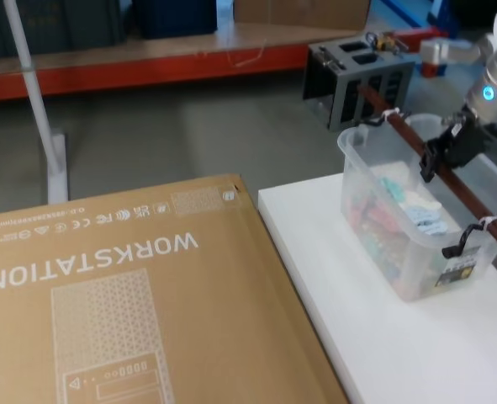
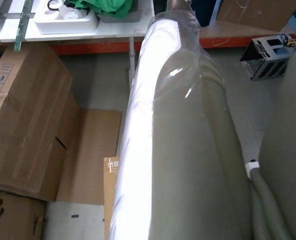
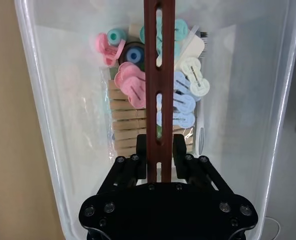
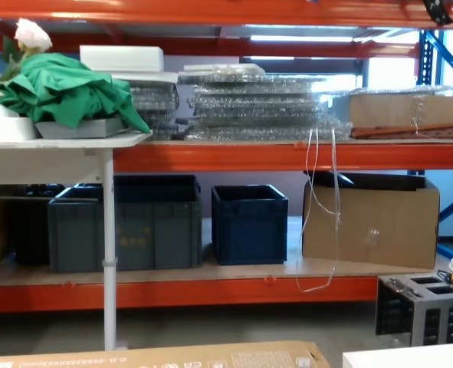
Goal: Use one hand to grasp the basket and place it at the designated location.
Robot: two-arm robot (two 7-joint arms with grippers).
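Currently, your right gripper (image 3: 159, 150) opening around the basket (image 1: 374, 220) handle (image 3: 159, 75), basket resting on white table (image 1: 399, 353), left gripper state indeterminable.

Head looks down; chest level; both share cardboard box (image 1: 130, 295).

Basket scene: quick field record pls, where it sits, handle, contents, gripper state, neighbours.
basket: on white table, right side
handle: reddish-brown slotted bar across the rim, zip-tied at both ends
contents: pastel plastic pieces, stack of tan pieces
right gripper: fingers opening around the handle, above the tub
left gripper: arm parked, gripper state unknown
neighbours: WORKSTATION cardboard box to the left; grey metal rack on the floor behind
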